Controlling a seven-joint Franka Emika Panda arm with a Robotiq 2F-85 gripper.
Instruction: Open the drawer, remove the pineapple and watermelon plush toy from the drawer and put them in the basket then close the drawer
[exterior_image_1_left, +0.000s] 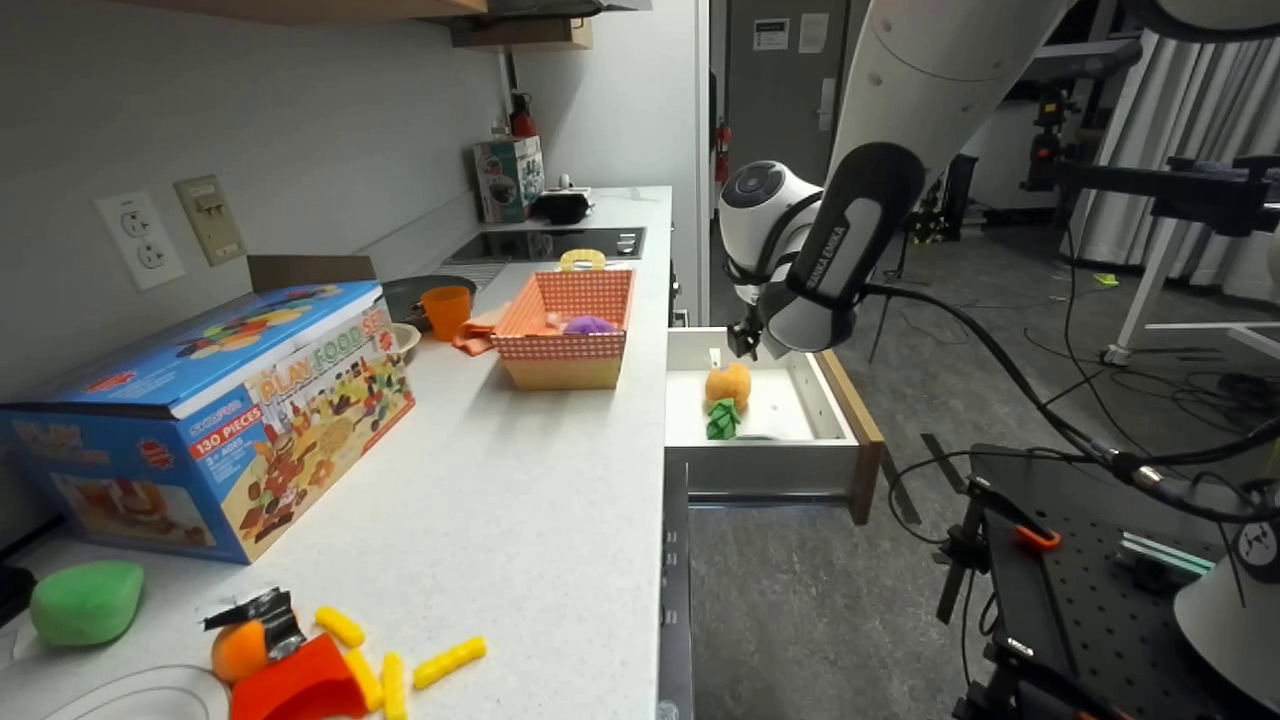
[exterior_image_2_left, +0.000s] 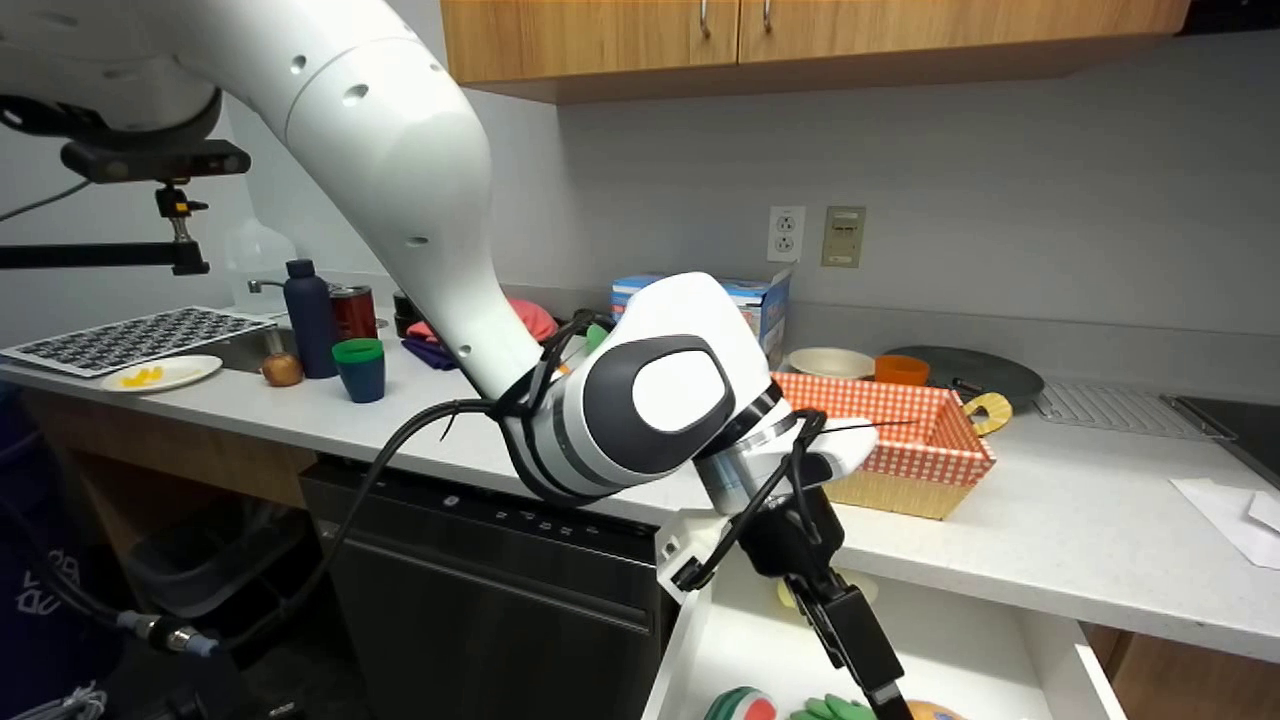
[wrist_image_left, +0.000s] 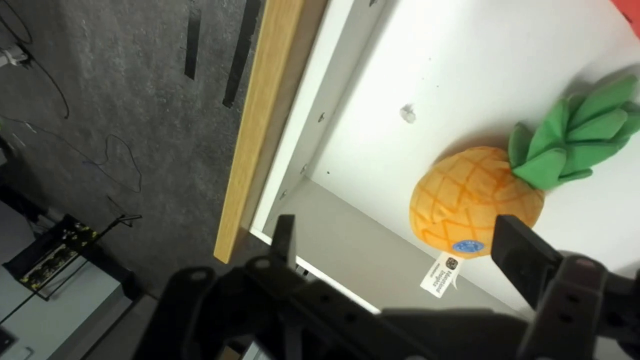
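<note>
An empty gripper (wrist_image_left: 397, 235), jaws spread wide, hangs over the pulled-out drawer (wrist_image_left: 375, 110) where the pineapple plush toy (wrist_image_left: 467, 195) lies, and should ideally centre on the toy's orange body before lowering.

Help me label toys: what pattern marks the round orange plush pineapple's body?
Darker orange crisscross lines; the plush pineapple shows best in the wrist view.
</note>
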